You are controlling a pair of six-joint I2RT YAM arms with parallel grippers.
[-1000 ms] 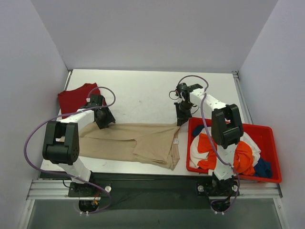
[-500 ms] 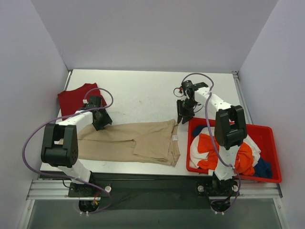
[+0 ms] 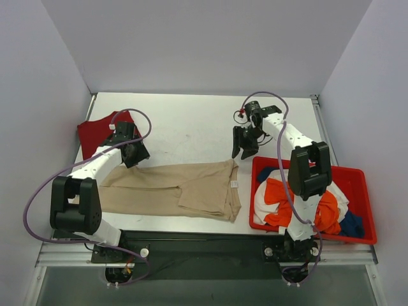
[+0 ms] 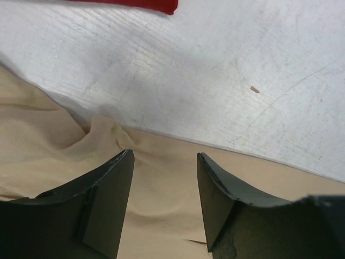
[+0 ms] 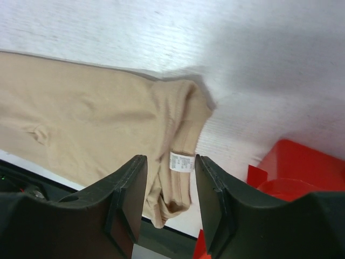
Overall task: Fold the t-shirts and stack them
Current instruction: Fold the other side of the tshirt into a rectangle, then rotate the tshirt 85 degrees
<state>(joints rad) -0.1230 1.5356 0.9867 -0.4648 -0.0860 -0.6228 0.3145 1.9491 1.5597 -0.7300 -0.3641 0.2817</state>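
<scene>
Left hand (image 4: pixel 164 157), right hand (image 5: pixel 170 159) agape

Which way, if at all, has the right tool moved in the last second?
Yes. In the top view the right tool moved slightly away from the red bin's far left corner, toward the back wall. It is open.

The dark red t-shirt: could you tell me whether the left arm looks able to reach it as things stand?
Probably yes. The left gripper hangs open over the beige t-shirt, and the dark red t-shirt lies just beyond, only bare table between.
</scene>
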